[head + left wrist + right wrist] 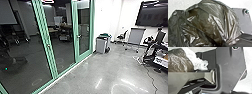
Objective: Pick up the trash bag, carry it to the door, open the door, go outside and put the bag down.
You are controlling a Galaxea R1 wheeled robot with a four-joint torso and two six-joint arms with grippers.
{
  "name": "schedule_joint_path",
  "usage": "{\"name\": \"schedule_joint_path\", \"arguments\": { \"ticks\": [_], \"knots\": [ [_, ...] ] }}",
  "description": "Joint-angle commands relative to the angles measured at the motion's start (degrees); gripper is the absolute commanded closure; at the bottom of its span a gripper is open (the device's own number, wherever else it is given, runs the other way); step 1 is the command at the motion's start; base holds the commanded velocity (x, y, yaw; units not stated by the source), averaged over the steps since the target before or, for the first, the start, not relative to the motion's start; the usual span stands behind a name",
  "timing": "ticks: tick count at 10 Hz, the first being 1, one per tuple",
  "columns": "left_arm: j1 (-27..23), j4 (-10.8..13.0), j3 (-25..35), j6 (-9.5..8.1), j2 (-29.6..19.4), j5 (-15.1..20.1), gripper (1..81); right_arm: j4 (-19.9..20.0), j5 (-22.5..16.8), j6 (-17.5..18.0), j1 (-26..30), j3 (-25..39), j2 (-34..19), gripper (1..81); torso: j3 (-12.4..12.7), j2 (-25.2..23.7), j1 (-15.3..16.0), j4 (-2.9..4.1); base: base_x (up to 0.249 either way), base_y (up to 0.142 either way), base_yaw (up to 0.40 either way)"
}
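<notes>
In our left wrist view the bag [210, 23] bulged close to the camera, dark, glossy and creased, its plastic drawn together at one edge. Our right wrist view had it too, beside crumpled whitish plastic [191, 58]. We could not tell whether either gripper was spread, pressed together or pinching the bag. Along the glass wall [46, 42] on our left was the green-framed door [85, 53]. Near it we saw a grey bin [101, 45], with a chair [121, 37] beyond, and a dark screen [153, 13] on the wall.
</notes>
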Motion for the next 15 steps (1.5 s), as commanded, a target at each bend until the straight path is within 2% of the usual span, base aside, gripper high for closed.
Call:
{"name": "schedule_joint_path", "arguments": {
  "ticks": [1,15],
  "knots": [
    [-3.44,0.32,-0.18,0.5,-0.3,3.32,81.1,-0.5,-3.05,-0.23,2.41,0.54,0.34,1.0,0.0,0.0,0.0,0.0,0.146,0.0,0.0],
    [-3.53,0.32,-0.18,0.5,-0.3,3.32,81.1,-0.5,-2.96,-0.23,2.5,0.46,0.34,1.0,0.0,0.02,0.0,0.0,0.154,0.0,0.0]
  ]
}}
